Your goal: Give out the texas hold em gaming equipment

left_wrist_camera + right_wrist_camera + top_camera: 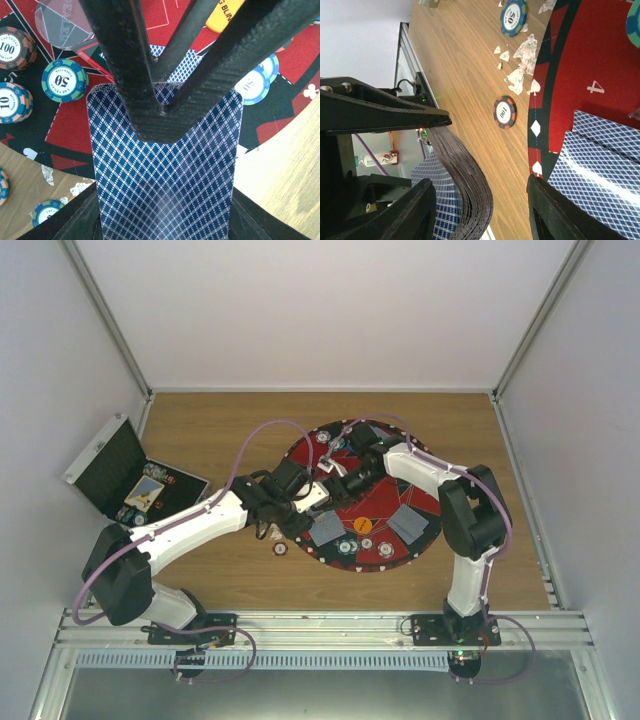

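Observation:
My left gripper (pixel 312 502) (pixel 162 202) grips a deck of blue-backed playing cards (pixel 160 175) and holds it over the left edge of the round mat (pixel 400 495). My right gripper (pixel 336 484) (pixel 482 202) is open. The deck's bent edge (pixel 470 190) lies between its fingers, against one of them. One of its fingers (pixel 150 100) is over the top card. Dealt cards (pixel 327 529) (pixel 407 523) (pixel 605 165) lie on the mat. With them are an orange disc (pixel 362 525) (pixel 227 15) and chips (pixel 345 546) (pixel 64 80) (pixel 255 82).
The open black case (pixel 120 475) stands at the left with chips and cards inside. Loose chips lie on the wood (pixel 281 548) (pixel 503 112) (pixel 514 16). A clear dealer disc (pixel 62 25) sits on the mat. White walls close in the table.

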{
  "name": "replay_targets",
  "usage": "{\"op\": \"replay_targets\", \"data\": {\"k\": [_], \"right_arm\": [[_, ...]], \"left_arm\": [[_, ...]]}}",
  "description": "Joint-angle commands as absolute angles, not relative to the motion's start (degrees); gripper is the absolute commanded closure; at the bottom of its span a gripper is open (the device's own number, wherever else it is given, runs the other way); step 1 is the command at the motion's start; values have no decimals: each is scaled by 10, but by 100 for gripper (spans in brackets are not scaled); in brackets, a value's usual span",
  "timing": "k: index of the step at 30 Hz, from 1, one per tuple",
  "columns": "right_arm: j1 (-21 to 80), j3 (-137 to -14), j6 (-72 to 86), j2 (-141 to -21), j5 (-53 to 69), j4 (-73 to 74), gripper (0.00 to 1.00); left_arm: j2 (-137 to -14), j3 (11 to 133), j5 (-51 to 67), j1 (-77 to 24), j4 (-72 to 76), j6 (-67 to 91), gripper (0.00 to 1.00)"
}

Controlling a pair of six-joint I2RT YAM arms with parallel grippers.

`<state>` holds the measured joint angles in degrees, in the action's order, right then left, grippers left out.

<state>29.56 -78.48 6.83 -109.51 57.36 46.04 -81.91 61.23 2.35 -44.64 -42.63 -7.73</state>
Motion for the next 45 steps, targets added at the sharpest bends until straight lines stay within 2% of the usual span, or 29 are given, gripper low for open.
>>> {"op": "replay_targets", "data": {"k": [1, 12, 27, 31, 35, 42, 45], "right_arm": [[306, -799, 55, -1107, 565, 475, 50], [304, -798, 71, -1101, 527, 470, 56], [277, -783, 66, -1081, 529, 471, 59], [275, -784, 65, -1079, 543, 470, 63], [275, -783, 54, -1080, 554, 477, 70], [275, -785, 38, -1076, 567, 483, 94], [274, -784, 34, -1075, 561, 488, 99]], "left_arm": [[-814, 618, 29, -451, -405, -83, 45], [-814, 618, 28, -452, -407, -82, 45], [-813, 617, 27, -452, -409, -83, 46], [-813, 617, 26, -452, -409, -83, 46], [-814, 617, 27, -451, -409, -83, 46], [-813, 616, 25, -452, -408, -83, 46], [-813, 617, 25, -452, -409, -83, 46]]}}
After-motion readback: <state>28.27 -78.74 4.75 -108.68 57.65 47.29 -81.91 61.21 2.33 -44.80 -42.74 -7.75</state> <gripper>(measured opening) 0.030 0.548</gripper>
